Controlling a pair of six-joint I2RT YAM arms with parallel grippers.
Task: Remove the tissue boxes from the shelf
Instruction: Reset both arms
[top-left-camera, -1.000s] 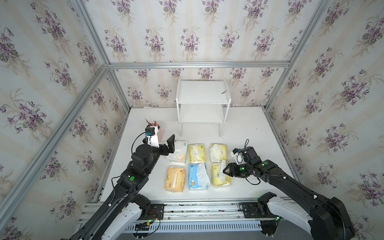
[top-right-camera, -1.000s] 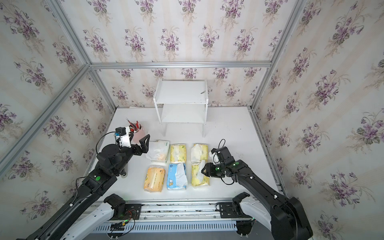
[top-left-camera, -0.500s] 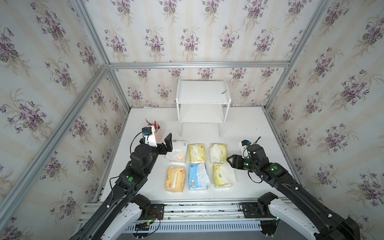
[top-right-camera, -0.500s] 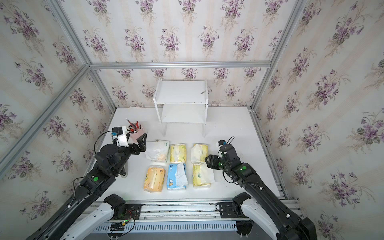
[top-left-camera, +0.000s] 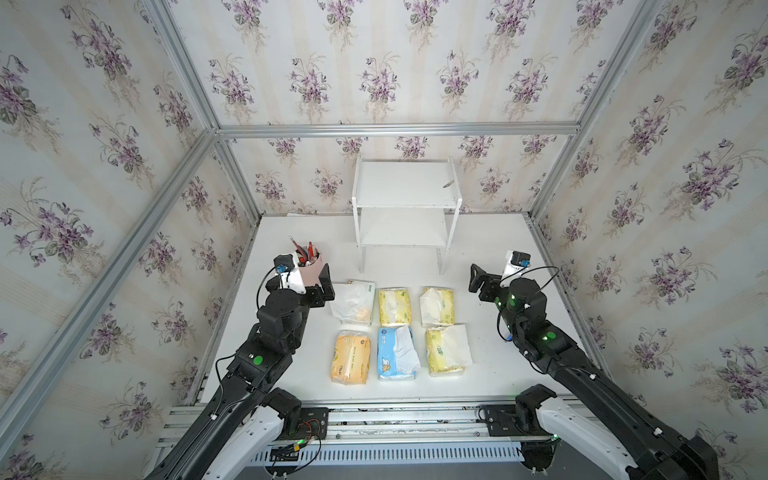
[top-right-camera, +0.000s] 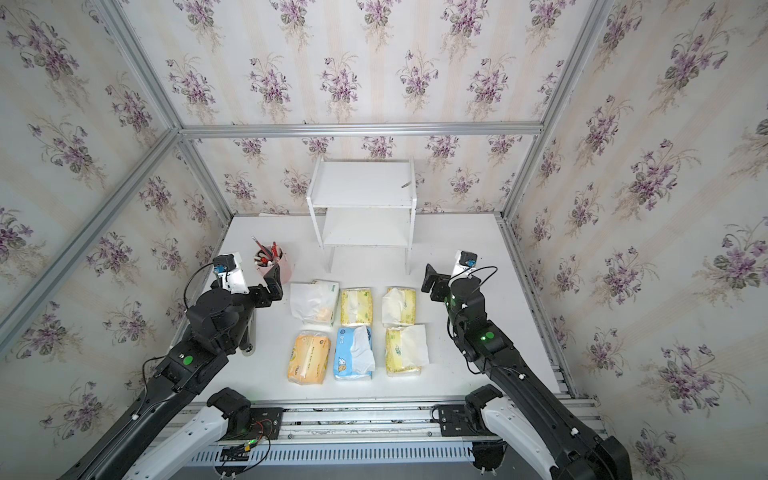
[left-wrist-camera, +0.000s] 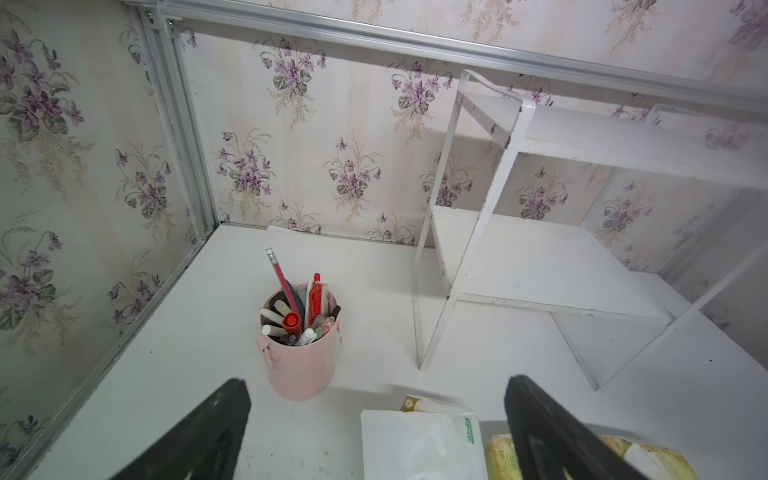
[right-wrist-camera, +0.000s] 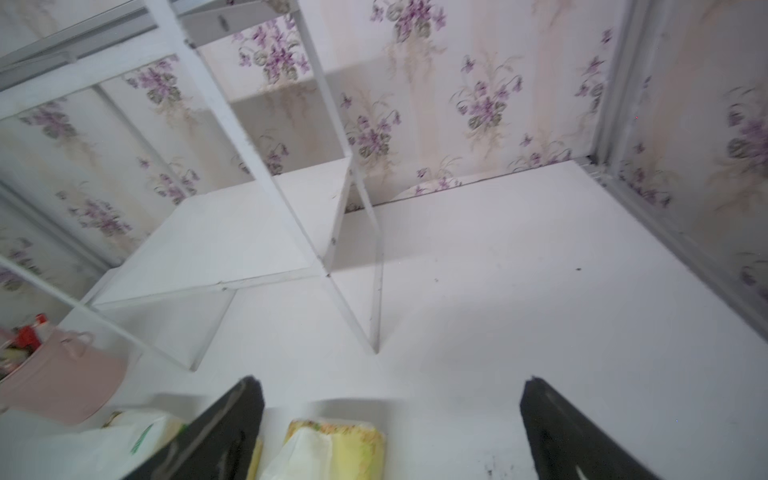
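The white shelf (top-left-camera: 402, 204) (top-right-camera: 362, 204) stands at the back wall with both boards bare. Several tissue boxes lie in two rows in front of it: a white one (top-left-camera: 353, 300), two yellow ones (top-left-camera: 395, 306) (top-left-camera: 437, 305), then orange (top-left-camera: 351, 358), blue-and-white (top-left-camera: 395, 353) and yellow (top-left-camera: 446, 351). My left gripper (left-wrist-camera: 374, 386) hovers open to the left of the white pack (left-wrist-camera: 419, 444), holding nothing. My right gripper (right-wrist-camera: 390, 384) hovers open to the right of the back yellow pack (right-wrist-camera: 336, 449), also holding nothing.
A pink pen cup (top-left-camera: 309, 266) (left-wrist-camera: 299, 357) full of pens stands just beyond my left gripper. Wallpapered walls with aluminium rails close in the table on three sides. A metal rail (top-left-camera: 395, 415) runs along the front edge.
My right gripper opened, left the front yellow pack on the table, and rose back toward the right. The left arm drew back slightly, still open.
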